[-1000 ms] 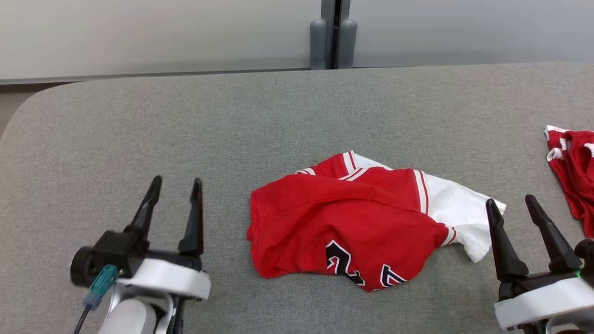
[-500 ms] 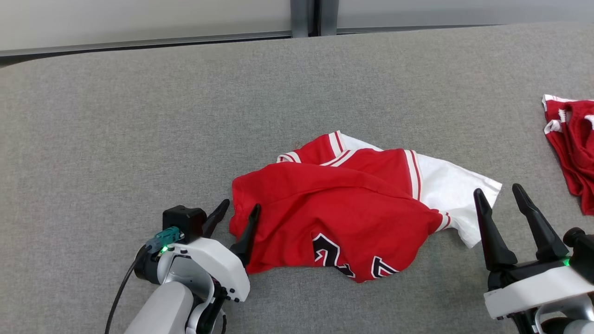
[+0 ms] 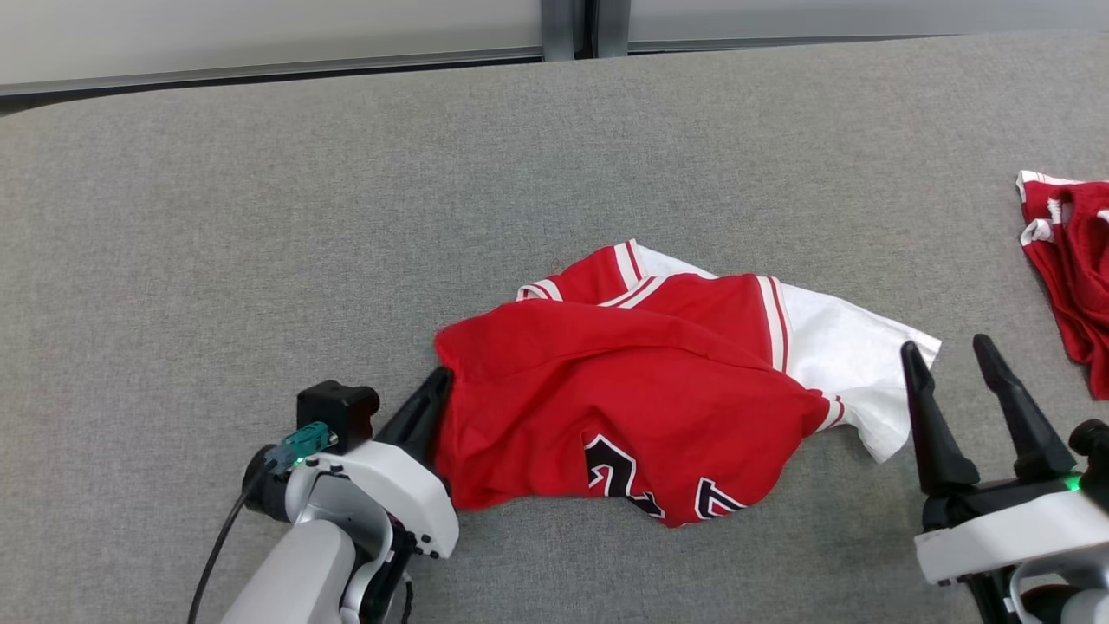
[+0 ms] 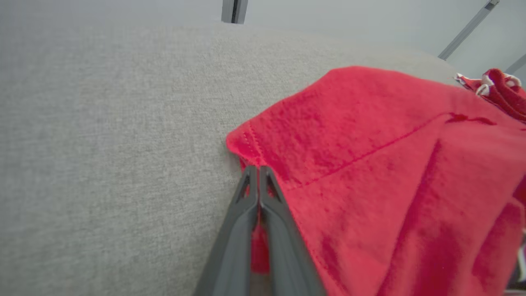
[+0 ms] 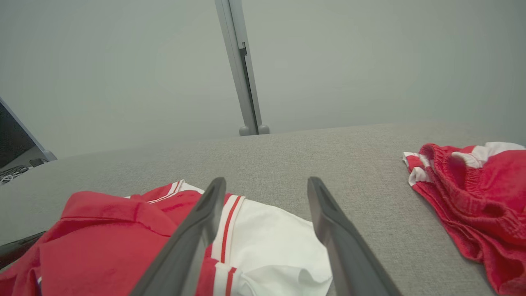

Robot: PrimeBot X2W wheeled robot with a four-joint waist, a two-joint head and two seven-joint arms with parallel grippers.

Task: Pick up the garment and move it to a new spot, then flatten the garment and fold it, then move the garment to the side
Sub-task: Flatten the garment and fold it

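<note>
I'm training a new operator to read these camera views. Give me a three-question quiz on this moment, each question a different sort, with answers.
1. True or false: the left gripper is shut on the red edge of the jersey.
2. Pick one: the right gripper is A) open, B) shut on the sleeve, C) shut and empty.
3. Fill in: the red shorts lie toward the robot's ____ side.
Key: 1 true; 2 A; 3 right.
</note>
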